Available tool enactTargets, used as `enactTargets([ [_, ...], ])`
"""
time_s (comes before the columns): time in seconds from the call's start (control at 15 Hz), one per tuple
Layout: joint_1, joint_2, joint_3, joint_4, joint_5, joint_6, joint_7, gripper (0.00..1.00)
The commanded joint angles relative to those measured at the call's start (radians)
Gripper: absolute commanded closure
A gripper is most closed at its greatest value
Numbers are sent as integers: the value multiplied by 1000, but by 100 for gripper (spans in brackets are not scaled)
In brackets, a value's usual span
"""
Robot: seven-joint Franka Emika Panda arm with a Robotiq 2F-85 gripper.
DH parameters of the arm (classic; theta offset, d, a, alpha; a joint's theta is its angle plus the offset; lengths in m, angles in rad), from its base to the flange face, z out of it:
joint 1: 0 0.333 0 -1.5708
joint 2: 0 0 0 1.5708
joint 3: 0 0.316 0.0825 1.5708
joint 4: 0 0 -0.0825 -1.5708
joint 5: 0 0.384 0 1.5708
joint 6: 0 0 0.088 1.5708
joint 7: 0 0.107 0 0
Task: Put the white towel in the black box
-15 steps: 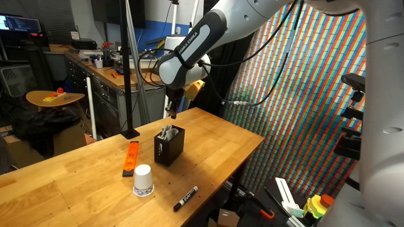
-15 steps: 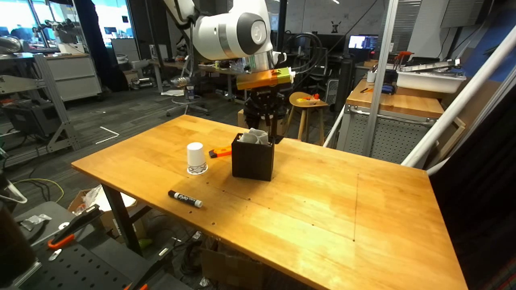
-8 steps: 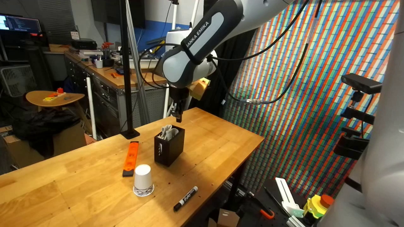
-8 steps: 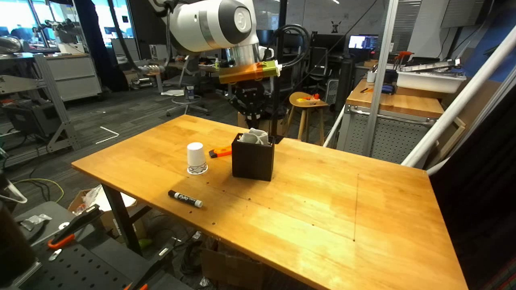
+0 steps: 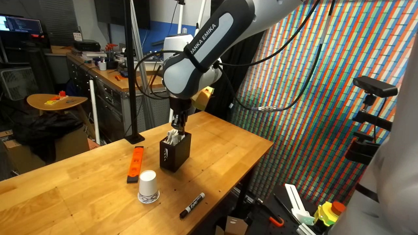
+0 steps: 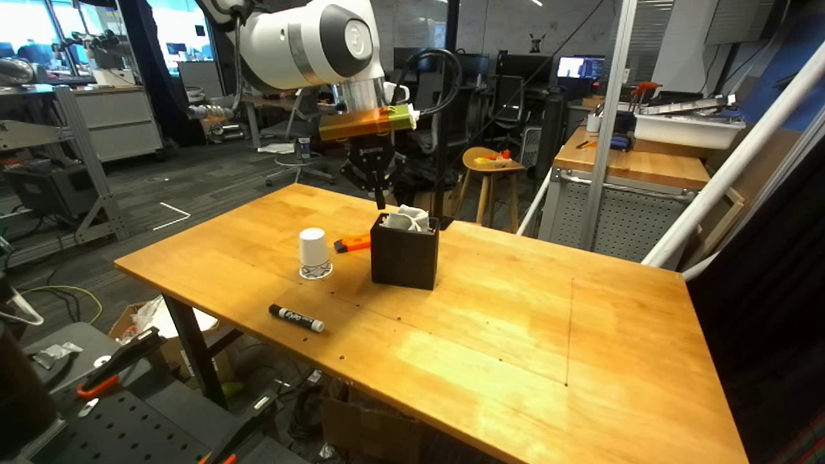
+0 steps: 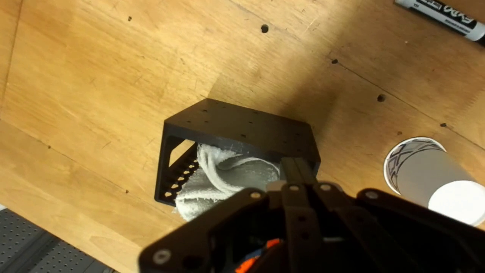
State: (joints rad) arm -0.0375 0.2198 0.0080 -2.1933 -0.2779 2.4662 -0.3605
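Your pincer (image 7: 297, 163), jaws together near the black box (image 7: 242, 123), partly hides its towel (image 7: 223, 181); an "EXPO" marker (image 5: 192, 205) lies apart.

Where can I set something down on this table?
In an exterior view: wide bare table between the black box and right edge; a smaller patch between cup and left corner. Crowded: around cup, orange level, marker and box, with the gripper near its rim.

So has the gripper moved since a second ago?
Yes. In an exterior view, the gripper has shifted toward picture left, now lining up near that end of the black box, which has stayed put.
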Motion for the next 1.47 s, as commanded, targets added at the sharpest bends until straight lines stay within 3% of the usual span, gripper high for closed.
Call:
enactTargets([
  [0.0, 13, 4, -10, -2, -37, 39, 26, 100],
  [0.53, 0, 107, -16, 65, -25, 98, 4, 100],
  [1.4, -40, 288, -16, 245, -13, 88, -49, 100],
])
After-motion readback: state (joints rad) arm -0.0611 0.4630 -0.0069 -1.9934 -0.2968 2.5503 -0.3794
